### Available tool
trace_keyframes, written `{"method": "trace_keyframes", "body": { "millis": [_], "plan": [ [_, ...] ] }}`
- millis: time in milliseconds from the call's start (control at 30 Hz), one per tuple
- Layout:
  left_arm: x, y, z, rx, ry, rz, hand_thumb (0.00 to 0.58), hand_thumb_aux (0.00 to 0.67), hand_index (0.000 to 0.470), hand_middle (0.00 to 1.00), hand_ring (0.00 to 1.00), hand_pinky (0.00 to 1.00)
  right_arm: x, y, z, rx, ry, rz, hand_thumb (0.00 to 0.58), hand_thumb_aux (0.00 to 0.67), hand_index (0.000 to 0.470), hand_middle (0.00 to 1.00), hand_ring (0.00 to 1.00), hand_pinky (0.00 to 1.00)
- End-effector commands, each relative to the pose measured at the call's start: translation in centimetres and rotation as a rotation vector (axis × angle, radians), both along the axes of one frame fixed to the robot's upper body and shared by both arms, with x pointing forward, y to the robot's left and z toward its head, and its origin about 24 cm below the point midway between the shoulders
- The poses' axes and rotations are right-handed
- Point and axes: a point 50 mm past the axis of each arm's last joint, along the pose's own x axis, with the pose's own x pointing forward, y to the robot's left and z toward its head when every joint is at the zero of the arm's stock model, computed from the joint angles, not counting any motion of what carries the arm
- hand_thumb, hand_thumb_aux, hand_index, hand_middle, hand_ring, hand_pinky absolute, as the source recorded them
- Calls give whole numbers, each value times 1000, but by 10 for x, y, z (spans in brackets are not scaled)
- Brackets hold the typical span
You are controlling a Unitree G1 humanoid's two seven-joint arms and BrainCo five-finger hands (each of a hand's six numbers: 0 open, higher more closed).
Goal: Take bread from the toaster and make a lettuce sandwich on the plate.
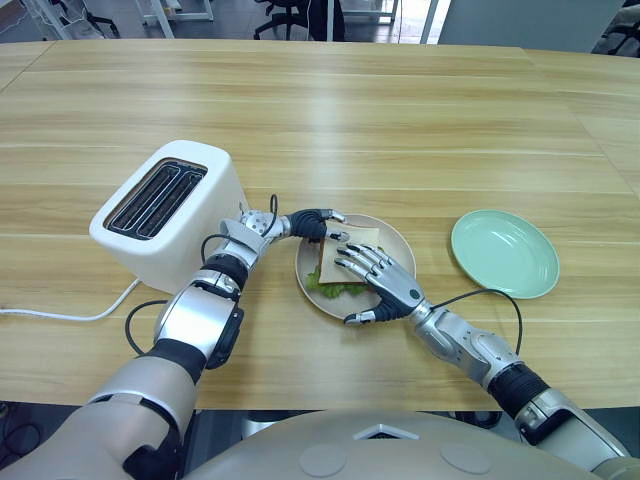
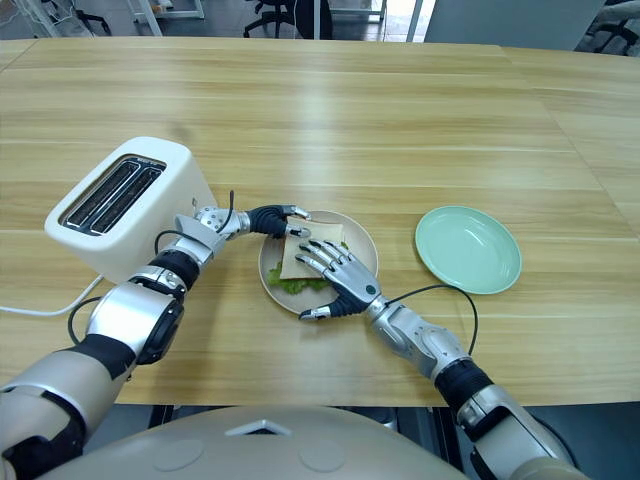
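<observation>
Beige plate holds lettuce under a bread slice, with the white toaster at its nine o'clock. The right hand, fingers spread wide and holding nothing, lies on the slice from five o'clock. The left hand meets the slice's corner at ten o'clock; its grip I cannot tell. Likely the final squaring-up; next, lift both hands clear without dragging the bread.

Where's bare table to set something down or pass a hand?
Free: the far half of the table beyond the toaster and both plates; the gap between the sandwich plate and the empty green plate. Crowded: between toaster and sandwich plate, where the left hand sits, and on the sandwich, where the right hand rests. A white cable trails left of the toaster.
</observation>
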Motion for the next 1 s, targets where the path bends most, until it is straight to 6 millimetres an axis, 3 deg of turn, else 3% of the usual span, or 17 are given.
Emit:
{"method": "trace_keyframes", "body": {
  "millis": [33, 200, 400, 600, 767, 800, 833, 867, 900, 933, 967, 1000],
  "plan": [
    [15, -16, 34, -67, -183, -12, 0, 0, 0, 0, 0, 0, -33, -22, -55, -255, 319, 21, 0, 0, 0, 0, 0, 0],
    [25, -12, 53, -82, -289, 51, 0, 0, 0, 0, 0, 0, -35, -27, -58, -270, 379, 23, 0, 0, 0, 0, 0, 0],
    [41, 1, 88, -245, -402, 201, 0, 0, 0, 0, 0, 0, -35, -27, -58, -269, 385, 26, 0, 0, 0, 0, 0, 0],
    [44, 9, 101, -268, -480, 234, 0, 0, 0, 0, 0, 0, -33, -31, -55, -268, 380, 23, 0, 0, 0, 0, 0, 0],
    [43, 14, 110, -334, -519, 250, 0, 0, 0, 0, 0, 0, -18, -30, -38, -201, 260, -6, 18, 11, 7, 0, 0, 0],
    [42, 15, 112, -364, -527, 240, 408, 305, 209, 0, 0, 0, -13, -29, -30, -168, 214, -19, 205, 131, 90, 0, 0, 0],
    [40, 16, 113, -401, -530, 228, 501, 423, 290, 0, 0, 0, -8, -28, -22, -124, 168, -34, 441, 342, 235, 0, 0, 0],
    [37, 18, 115, -456, -525, 212, 549, 515, 354, 0, 0, 0, -1, -27, -9, -60, 107, -53, 480, 391, 269, 0, 0, 0],
    [35, 20, 117, -511, -520, 198, 580, 670, 460, 0, 0, 0, 4, -27, 2, 1, 59, -66, 542, 499, 343, 0, 0, 0],
    [33, 21, 118, -555, -523, 184, 580, 670, 460, 0, 0, 0, 6, -26, 12, 51, 28, -69, 579, 644, 442, 0, 0, 0],
    [30, 24, 120, -605, -525, 167, 580, 670, 460, 86, 86, 86, 9, -25, 22, 104, -5, -70, 580, 670, 460, 0, 0, 0],
    [27, 26, 121, -648, -526, 154, 580, 670, 460, 361, 361, 361, 10, -25, 31, 153, -34, -71, 580, 670, 460, 0, 0, 0]
  ]
}}
